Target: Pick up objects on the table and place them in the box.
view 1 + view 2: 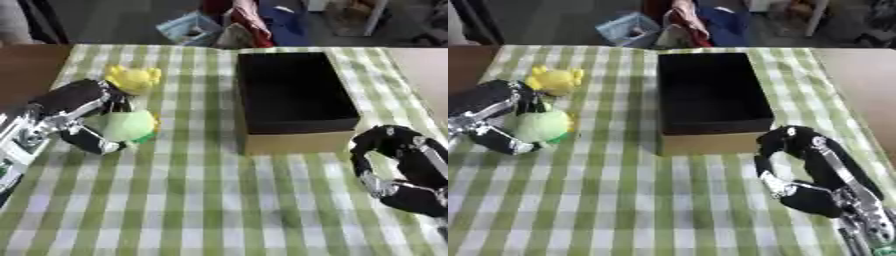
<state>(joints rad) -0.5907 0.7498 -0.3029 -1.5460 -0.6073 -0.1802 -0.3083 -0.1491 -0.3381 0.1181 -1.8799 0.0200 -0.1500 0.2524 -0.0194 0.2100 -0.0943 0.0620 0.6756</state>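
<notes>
A green soft toy (125,127) sits at the left of the checked table, and my left hand (77,116) is curled round it from the left, thumb below and fingers above. Just behind it lies a yellow soft toy (133,78), touching the hand's upper side. The black-lined cardboard box (293,92) stands open in the middle, a little to the right, with nothing visible inside. My right hand (802,167) is raised at the lower right, near the box's front corner, its fingers curled with nothing between them.
The green-and-white checked cloth (201,200) covers the table, with bare brown tabletop (26,70) at the far left. Beyond the far edge lie a blue basket (188,29) and bundled cloth in red and blue (262,20).
</notes>
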